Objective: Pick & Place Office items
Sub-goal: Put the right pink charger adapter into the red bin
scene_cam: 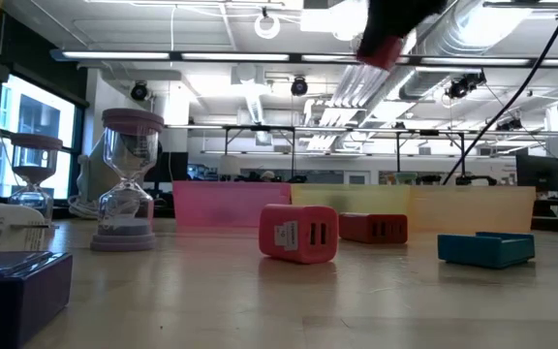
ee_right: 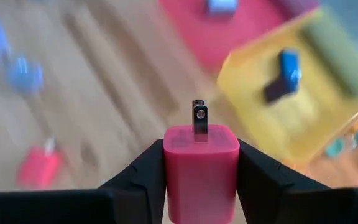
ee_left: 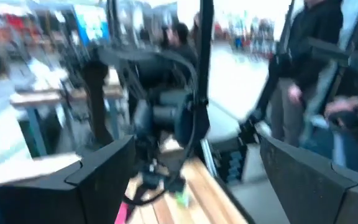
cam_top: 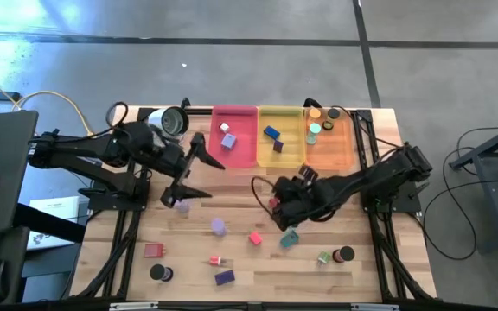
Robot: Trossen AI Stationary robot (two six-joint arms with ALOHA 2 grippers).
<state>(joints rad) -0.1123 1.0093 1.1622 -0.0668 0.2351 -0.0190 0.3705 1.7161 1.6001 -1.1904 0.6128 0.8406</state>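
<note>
Office items lie scattered on the wooden table [cam_top: 240, 259] in the high view; the left gripper [cam_top: 199, 177] stands wide open and empty. In the low view a red charger block [scene_cam: 298, 233] rests on the wood. In the right wrist view the right gripper [ee_right: 201, 163] clamps a red charger plug [ee_right: 201, 171] above the table, near the yellow tray [ee_right: 303, 106].

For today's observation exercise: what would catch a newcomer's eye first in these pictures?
First, the red plug block clamped in the right end effector, raised above mid-table. Next, the three bright trays along the far edge: pink, yellow, orange. The left end effector hangs open near the pink tray, with small coloured pieces scattered over the near table.
</note>
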